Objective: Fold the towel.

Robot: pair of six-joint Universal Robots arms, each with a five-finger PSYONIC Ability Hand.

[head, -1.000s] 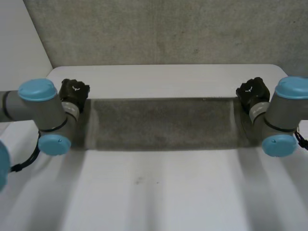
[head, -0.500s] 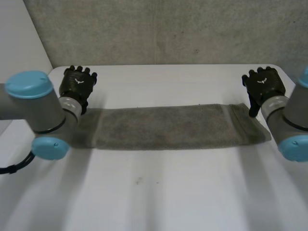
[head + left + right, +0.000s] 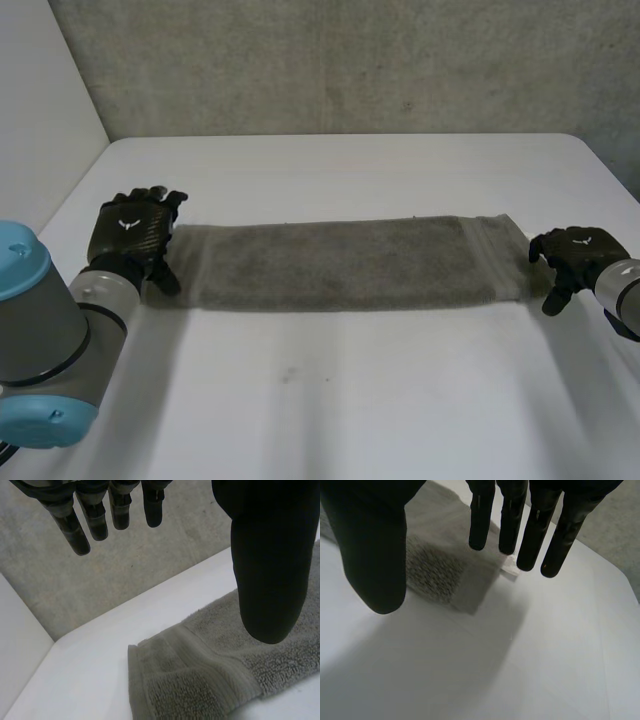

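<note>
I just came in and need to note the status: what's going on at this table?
Two robot hands are folding a grey towel, which lies on the white table as one long, narrow strip. The left hand is at one short end of it and the right hand is at the other. Both hands are open, and neither grips the cloth.

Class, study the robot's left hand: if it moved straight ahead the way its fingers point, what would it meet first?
Probably nothing close: the left hand points beyond the towel, over bare table, so the grey wall would come first, though depth is unclear.
</note>
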